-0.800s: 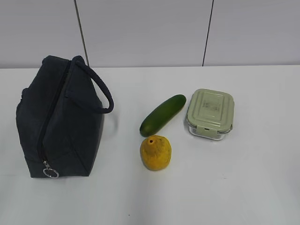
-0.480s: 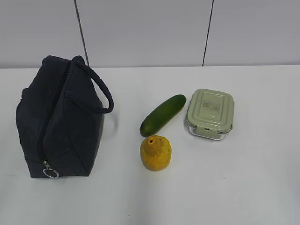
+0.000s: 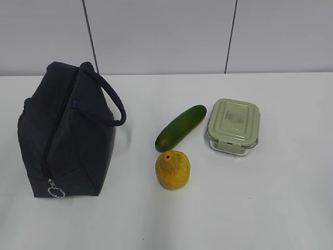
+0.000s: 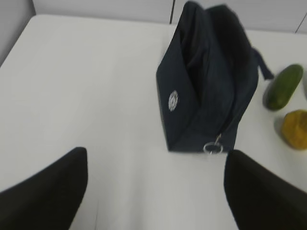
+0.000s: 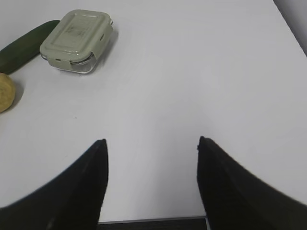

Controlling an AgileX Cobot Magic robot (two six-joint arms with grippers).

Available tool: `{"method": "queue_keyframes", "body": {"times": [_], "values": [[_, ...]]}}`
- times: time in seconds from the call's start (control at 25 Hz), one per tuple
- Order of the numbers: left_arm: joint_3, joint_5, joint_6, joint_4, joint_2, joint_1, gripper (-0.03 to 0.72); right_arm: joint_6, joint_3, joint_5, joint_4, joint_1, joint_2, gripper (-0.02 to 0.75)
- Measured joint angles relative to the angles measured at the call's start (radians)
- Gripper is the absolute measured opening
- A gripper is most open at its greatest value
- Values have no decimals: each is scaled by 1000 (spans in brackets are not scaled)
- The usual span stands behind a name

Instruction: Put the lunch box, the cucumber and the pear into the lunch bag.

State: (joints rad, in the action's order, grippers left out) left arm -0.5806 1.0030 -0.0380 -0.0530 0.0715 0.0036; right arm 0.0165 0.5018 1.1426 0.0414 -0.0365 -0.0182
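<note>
The dark navy lunch bag [image 3: 65,133] stands zipped at the left of the table, its metal ring pull [image 3: 55,192] at the near end and its loop handle on top. The cucumber [image 3: 180,127] lies slantwise in the middle, the yellow pear [image 3: 173,169] just in front of it, and the lunch box [image 3: 233,125] with its sage-green lid to their right. My left gripper [image 4: 156,155] is open over bare table, short of the lunch bag [image 4: 208,81]. My right gripper [image 5: 151,143] is open near the table's front edge, well short of the lunch box [image 5: 76,40]. Neither arm shows in the exterior view.
A white table [image 3: 270,208] carries everything, with a grey panelled wall [image 3: 156,34] behind it. The table's front edge [image 5: 153,221] shows just under my right gripper. The cucumber [image 4: 284,86] and pear [image 4: 295,128] lie right of the bag in the left wrist view.
</note>
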Motion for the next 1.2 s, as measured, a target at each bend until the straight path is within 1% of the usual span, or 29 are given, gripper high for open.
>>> {"method": "queue_keyframes", "body": {"times": [0.08,0.24,0.4,0.56,0.68,0.8,0.96,1.08,1.2], "values": [[-41,-67,0,-13,75,0,571,0,0,0,0,0,0,438],[-141,-129,4,-65,297,0,566,0,0,0,0,0,0,438],[-285,-147,77,-170,547,-5,560,0,0,0,0,-1,0,438],[-472,-88,134,-273,799,-5,560,0,0,0,0,-1,0,438],[-597,-3,142,-294,972,-5,552,0,0,0,0,-1,0,438],[-697,56,142,-297,1133,-5,524,0,0,0,0,-1,0,438],[-776,102,151,-297,1323,-5,454,0,0,0,0,-1,0,438],[-806,98,196,-310,1431,-5,393,0,0,0,0,-1,0,438],[-808,78,258,-381,1512,-5,355,0,0,0,0,-1,0,438]]}}
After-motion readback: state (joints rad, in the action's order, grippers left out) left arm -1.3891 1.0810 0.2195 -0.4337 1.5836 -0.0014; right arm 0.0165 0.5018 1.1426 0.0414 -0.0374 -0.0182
